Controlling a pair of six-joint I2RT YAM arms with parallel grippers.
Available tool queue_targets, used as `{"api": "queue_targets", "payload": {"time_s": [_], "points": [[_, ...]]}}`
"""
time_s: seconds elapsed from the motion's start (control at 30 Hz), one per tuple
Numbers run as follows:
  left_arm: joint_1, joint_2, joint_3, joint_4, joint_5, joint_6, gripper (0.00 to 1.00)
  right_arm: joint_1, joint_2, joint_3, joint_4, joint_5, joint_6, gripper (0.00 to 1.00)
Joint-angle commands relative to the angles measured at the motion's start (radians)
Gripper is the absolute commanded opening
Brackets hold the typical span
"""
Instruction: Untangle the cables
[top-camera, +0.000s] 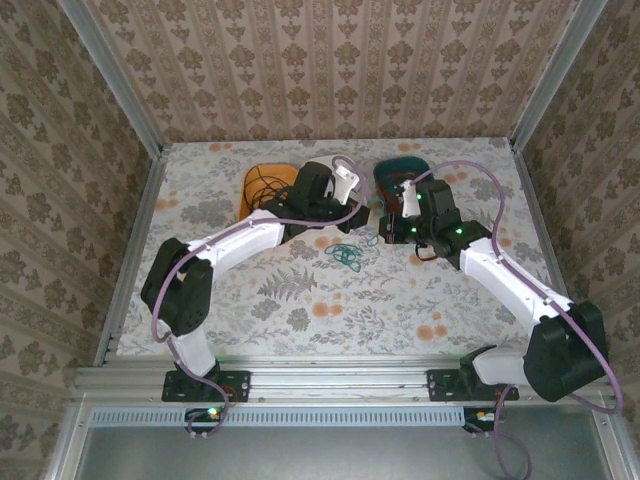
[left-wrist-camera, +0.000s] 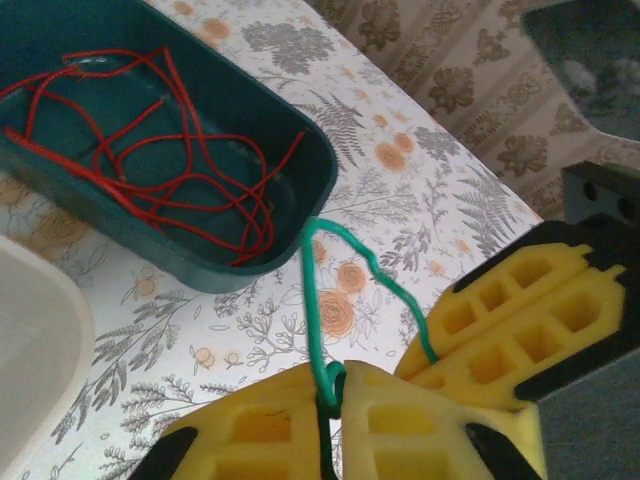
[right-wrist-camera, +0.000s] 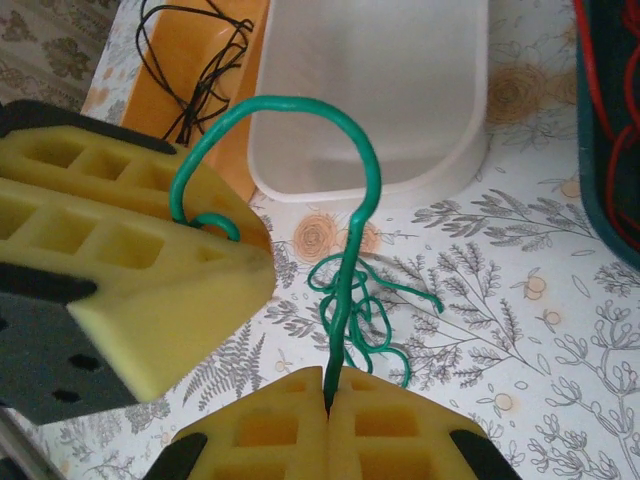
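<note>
Cables of three colours are on the table (top-camera: 280, 290); the green cable (right-wrist-camera: 290, 103) is the one in hand, while the red cable (left-wrist-camera: 185, 215) lies looped in a teal tray (left-wrist-camera: 290, 240) and the black cable (right-wrist-camera: 203, 88) lies in an orange tray (right-wrist-camera: 165, 60). Both trays stand toward the far edge of the table, the orange one left of the middle and the teal one right of it; a white tray (right-wrist-camera: 380, 100) sits between them. The left gripper (left-wrist-camera: 335, 385) has its yellow jaws pressed together on the green cable; the right gripper (right-wrist-camera: 328, 395) is likewise clamped tight on the same cable. Between the two grips the green strand rises in a raised arch; the remaining green length lies in a small knot of loops on the table near its middle, just in front of the white tray and below the left gripper.
</note>
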Motion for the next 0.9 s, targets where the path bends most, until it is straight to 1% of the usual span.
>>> {"api": "queue_targets", "payload": {"time_s": [0.0, 0.07, 0.17, 0.23, 0.27, 0.3, 0.33, 0.37, 0.43, 0.57, 0.77, 0.8, 0.87], "points": [[0.038, -0.053, -0.046, 0.016, -0.154, -0.044, 0.01, -0.022, -0.038, -0.021, -0.007, 0.09, 0.045, 0.0], [0.068, -0.079, -0.08, 0.052, -0.176, -0.084, 0.0, -0.038, -0.034, -0.027, -0.025, 0.131, 0.055, 0.0], [0.11, -0.111, -0.123, 0.131, -0.164, -0.142, 0.0, -0.05, -0.018, -0.025, -0.046, 0.149, 0.059, 0.0], [0.124, -0.115, -0.125, 0.164, -0.139, -0.165, 0.0, -0.05, -0.009, -0.025, -0.027, 0.096, 0.048, 0.0], [0.128, -0.111, -0.117, 0.172, -0.131, -0.166, 0.0, -0.049, -0.007, -0.024, -0.014, 0.059, 0.046, 0.03], [0.13, -0.103, -0.106, 0.173, -0.132, -0.166, 0.0, -0.049, -0.004, -0.023, -0.004, 0.041, 0.05, 0.09], [0.133, -0.089, -0.093, 0.172, -0.134, -0.17, 0.0, -0.047, -0.004, -0.022, 0.004, 0.027, 0.059, 0.26], [0.138, -0.072, -0.079, 0.174, -0.14, -0.176, 0.0, -0.048, -0.006, -0.025, 0.016, 0.019, 0.066, 0.38], [0.15, -0.037, -0.048, 0.173, -0.173, -0.194, 0.0, -0.048, -0.02, -0.029, 0.026, 0.047, 0.079, 0.49], [0.193, 0.045, 0.025, 0.135, -0.3, -0.249, 0.0, -0.052, -0.051, -0.046, 0.007, 0.147, 0.088, 0.54], [0.21, 0.212, 0.215, 0.009, -0.32, -0.239, 0.01, -0.053, -0.042, -0.052, -0.034, 0.155, 0.059, 0.57], [0.21, 0.234, 0.234, 0.002, -0.316, -0.237, 0.04, -0.053, -0.044, -0.055, -0.03, 0.152, 0.057, 0.57], [0.208, 0.272, 0.262, 0.0, -0.318, -0.239, 0.16, -0.053, -0.043, -0.061, -0.03, 0.147, 0.059, 0.58]]}}
